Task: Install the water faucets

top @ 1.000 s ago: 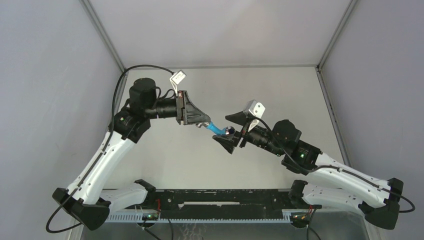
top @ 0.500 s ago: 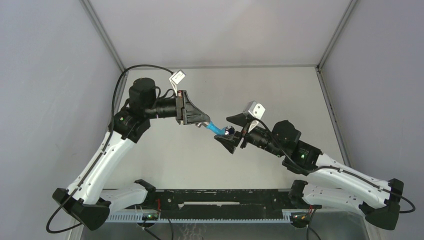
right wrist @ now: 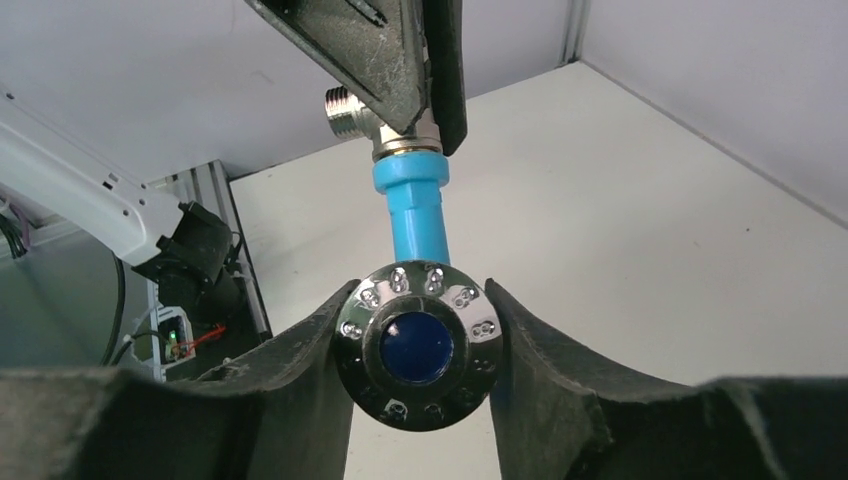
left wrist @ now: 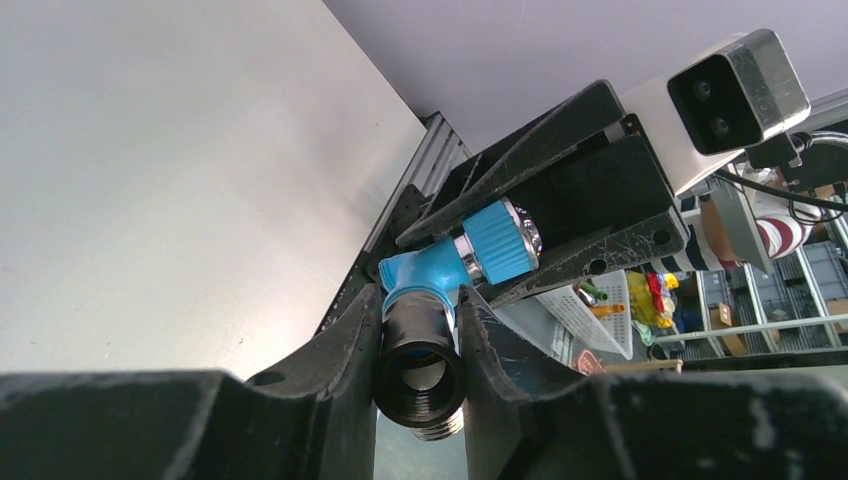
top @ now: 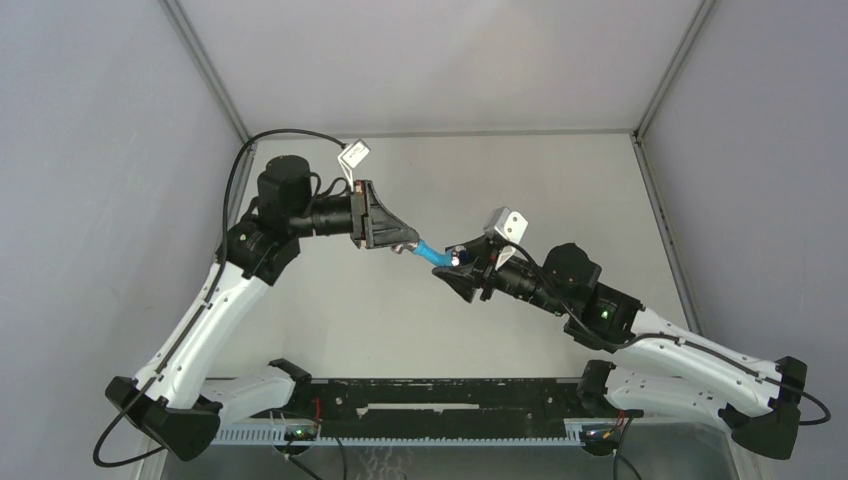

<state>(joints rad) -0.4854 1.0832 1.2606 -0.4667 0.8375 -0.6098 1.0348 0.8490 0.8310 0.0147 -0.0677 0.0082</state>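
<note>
One blue faucet (top: 432, 254) in sight, lifted clear of the desk (top: 340, 310) near the middle of the overhead view, slanting from 10 o'clock down to 4 o'clock. Two arms, two hands, one hand at each end of it.

Left hand (left wrist: 420, 335) reaching in from 10 o'clock, its two fingers pinching the faucet's round metal end (left wrist: 420, 372), one finger on each side, both touching. In the left wrist view, that end dark in shadow with its open bore facing the camera, the blue elbow just above it, and a ribbed blue barrel branching toward 2 o'clock.

Right hand (right wrist: 418, 340) reaching in from 4 o'clock, closed onto one round chrome knob (right wrist: 418, 400) at the faucet's other end. Both fingers pressed against the knob's rim, at 9 and at 3 o'clock in the right wrist view. Dark blue disc at the knob's centre, ringed by small embossed marks too small to read. From the knob, blue stem rising toward 12 o'clock into a silver neck, gripped there between the left hand's two fingers. One silver threaded stub (right wrist: 343, 108) poking out toward 10 o'clock just beside those fingers.

Faucet touching nothing but the two hands, well above the pale desk surface in all three views.
</note>
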